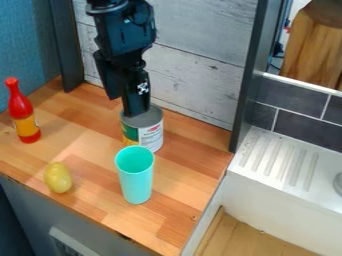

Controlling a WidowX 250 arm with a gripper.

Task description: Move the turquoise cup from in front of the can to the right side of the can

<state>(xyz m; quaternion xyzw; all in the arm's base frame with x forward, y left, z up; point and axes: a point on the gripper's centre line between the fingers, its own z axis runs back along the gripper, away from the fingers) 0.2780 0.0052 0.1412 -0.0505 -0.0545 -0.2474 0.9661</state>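
The gripper [125,106], fingers apart, empty, hangs by the can [152,136]; turquoise cup [136,176] stands close, yellow oval [58,177] and red bottle [23,111] farther off.

I am black all over: my arm [127,32] has a rounded collar [107,7] above a chunky, angular housing, and my black hand [127,106] bears a small black-and-white patterned marker [143,88].

Glossy plastic bottle [22,110], smooth wood counter [87,132], matt cup [136,180], seemingly metal can [153,136].
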